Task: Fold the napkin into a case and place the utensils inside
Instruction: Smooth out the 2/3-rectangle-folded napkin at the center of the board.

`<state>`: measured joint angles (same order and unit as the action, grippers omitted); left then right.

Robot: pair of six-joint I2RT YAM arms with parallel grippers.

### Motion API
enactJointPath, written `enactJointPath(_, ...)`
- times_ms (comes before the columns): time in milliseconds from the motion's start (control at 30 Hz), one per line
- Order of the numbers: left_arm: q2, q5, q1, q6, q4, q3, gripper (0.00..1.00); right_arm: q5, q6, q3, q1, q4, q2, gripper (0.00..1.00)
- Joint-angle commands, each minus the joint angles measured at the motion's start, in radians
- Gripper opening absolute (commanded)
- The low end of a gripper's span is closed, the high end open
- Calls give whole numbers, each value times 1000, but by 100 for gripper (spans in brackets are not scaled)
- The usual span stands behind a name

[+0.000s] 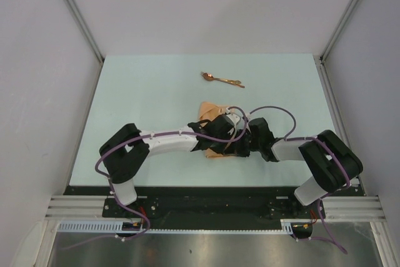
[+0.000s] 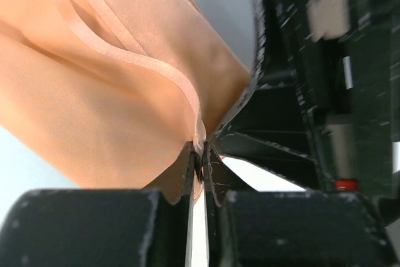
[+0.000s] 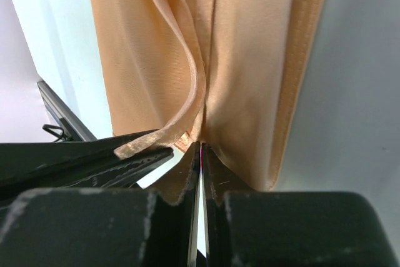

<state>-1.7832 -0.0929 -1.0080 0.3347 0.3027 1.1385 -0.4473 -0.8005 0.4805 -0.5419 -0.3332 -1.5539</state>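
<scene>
The peach-orange napkin [image 1: 210, 112] lies bunched at the table's middle, mostly hidden under both grippers. My left gripper [image 1: 220, 130] is shut on a hemmed edge of the napkin [image 2: 112, 92], pinched between its fingertips [image 2: 187, 164]. My right gripper [image 1: 236, 139] is shut on another fold of the napkin [image 3: 250, 73], right beside the left one. The left gripper's fingers show at the left of the right wrist view [image 3: 94, 157]. The copper-gold utensils [image 1: 222, 79] lie together farther back on the table, apart from the cloth.
The pale table [image 1: 150, 98] is bounded by grey walls with metal rails at left [image 1: 75, 17] and right [image 1: 347, 20]. Purple cables loop over both wrists [image 1: 262, 112]. The black base rail [image 1: 212, 201] runs along the near edge.
</scene>
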Motion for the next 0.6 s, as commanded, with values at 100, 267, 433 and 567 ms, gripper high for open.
enactJointPath(100,-31,47,-6,9,-62,-29,18,7,-14,1,23,69,78,15)
enactJointPath(267,-44,47,-6,10,-56,-33,36,68,24,23,30,169,120,19)
enactJointPath(433,-79,33,-7,21,-33,-17,45,73,30,17,33,149,106,19)
enactJointPath(567,-97,-14,-9,17,-16,-14,44,73,30,13,34,134,75,18)
